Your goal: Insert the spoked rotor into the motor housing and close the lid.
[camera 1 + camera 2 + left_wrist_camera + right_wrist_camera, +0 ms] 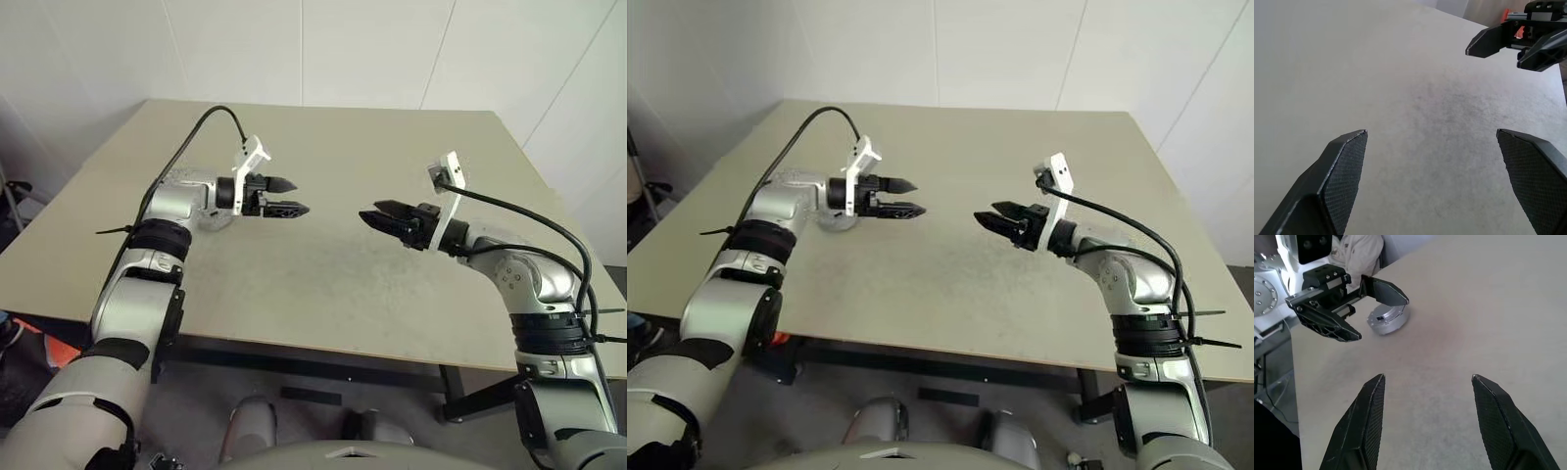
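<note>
A squat round grey disc [1389, 321], which I take for the motor housing with its lid on, lies on the table just behind my left gripper; what sits inside it I cannot tell. From the head it peeks out under my left wrist [836, 222]. The spoked rotor is hidden or out of view. My left gripper [300, 196] hovers above the table pointing right, open and empty. My right gripper [370, 210] faces it from a short gap away, pointing left, also open and empty. Each wrist view shows its own wide-apart fingers [1347, 166] [1366, 416] over bare tabletop.
The beige table [392, 147] stretches far behind both grippers, with white walls beyond it. A person in a light jacket [1356, 252] sits past the table's edge on the left arm's side. Something orange [54, 352] lies on the floor beneath the near left corner.
</note>
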{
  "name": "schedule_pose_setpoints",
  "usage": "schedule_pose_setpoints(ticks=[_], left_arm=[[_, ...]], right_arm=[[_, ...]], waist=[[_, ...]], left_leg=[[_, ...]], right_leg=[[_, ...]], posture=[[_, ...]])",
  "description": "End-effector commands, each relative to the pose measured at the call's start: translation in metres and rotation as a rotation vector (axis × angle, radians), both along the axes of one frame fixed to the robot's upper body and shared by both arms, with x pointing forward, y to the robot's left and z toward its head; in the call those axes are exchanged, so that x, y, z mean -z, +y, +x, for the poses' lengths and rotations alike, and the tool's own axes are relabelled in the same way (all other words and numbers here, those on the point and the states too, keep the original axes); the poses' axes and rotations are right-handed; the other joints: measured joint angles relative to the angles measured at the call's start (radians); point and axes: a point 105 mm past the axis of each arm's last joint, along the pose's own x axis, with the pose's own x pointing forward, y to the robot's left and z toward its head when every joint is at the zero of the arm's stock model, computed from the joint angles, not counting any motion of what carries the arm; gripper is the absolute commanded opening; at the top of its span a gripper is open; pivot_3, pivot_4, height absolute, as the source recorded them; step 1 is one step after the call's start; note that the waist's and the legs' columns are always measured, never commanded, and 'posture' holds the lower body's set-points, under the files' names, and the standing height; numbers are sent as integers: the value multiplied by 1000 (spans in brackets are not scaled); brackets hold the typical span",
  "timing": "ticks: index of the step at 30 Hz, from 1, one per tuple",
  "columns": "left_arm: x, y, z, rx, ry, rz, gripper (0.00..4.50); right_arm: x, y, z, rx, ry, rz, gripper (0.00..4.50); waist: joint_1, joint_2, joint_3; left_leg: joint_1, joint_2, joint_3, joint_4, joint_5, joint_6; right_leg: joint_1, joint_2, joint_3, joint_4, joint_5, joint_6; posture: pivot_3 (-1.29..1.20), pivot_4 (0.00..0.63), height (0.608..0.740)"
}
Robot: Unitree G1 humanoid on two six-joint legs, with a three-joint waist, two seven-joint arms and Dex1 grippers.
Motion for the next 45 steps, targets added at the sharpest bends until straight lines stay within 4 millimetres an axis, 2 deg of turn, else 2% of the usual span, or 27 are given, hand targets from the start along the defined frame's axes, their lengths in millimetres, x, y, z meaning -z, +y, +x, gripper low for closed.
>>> schedule_pose_setpoints(ticks=[1,4,8,17,21,29,41,45], left_arm=[[-25,-9,-4,54,-71,-27,4474],[-27,-12,-1,43,-71,-26,4474],[-31,-13,-6,67,-50,-55,4474],[-24,-5,-10,63,-14,-56,4474],[-26,0,-12,58,-21,-70,4474],[-15,6,-14,43,11,-85,4474],[-19,-6,-5,52,-16,-112,4474],[-16,-5,-6,47,-11,-118,4474]], right_arm=[[-23,8,-6,-71,-68,19,3166],[-20,7,-8,-90,-90,-33,3166],[-26,2,-4,-66,-101,-16,3166],[-30,-2,-5,-52,-99,-1,3166],[-34,-1,-3,-56,-103,1,3166],[-30,6,-4,-79,-100,0,3166],[-34,-2,-3,-54,-115,-14,3166],[-36,1,-3,-79,-114,-19,3166]], waist=[[0,0,0],[2,0,0],[4,0,0],[6,0,0],[7,0,0],[8,1,0],[19,1,0],[19,1,0]], left_leg=[[0,0,0,0,0,0],[-1,0,0,0,0,1],[-2,0,-1,1,-1,1],[-4,0,-3,4,-1,1],[-5,1,-5,7,-2,3],[-6,2,-6,15,-4,5],[-8,1,-7,15,-4,5],[-9,1,-7,15,-4,6]], right_leg=[[0,0,0,0,1,-1],[0,0,0,0,1,-1],[0,0,-1,0,0,0],[0,0,-2,0,1,-1],[0,0,-3,0,1,-1],[0,0,-4,1,1,-1],[0,0,-4,1,1,0],[0,0,-4,1,1,0]], posture=[[0,0,740],[0,0,740],[0,0,740],[0,0,740],[0,0,740],[0,0,740],[0,0,740],[0,0,740]])
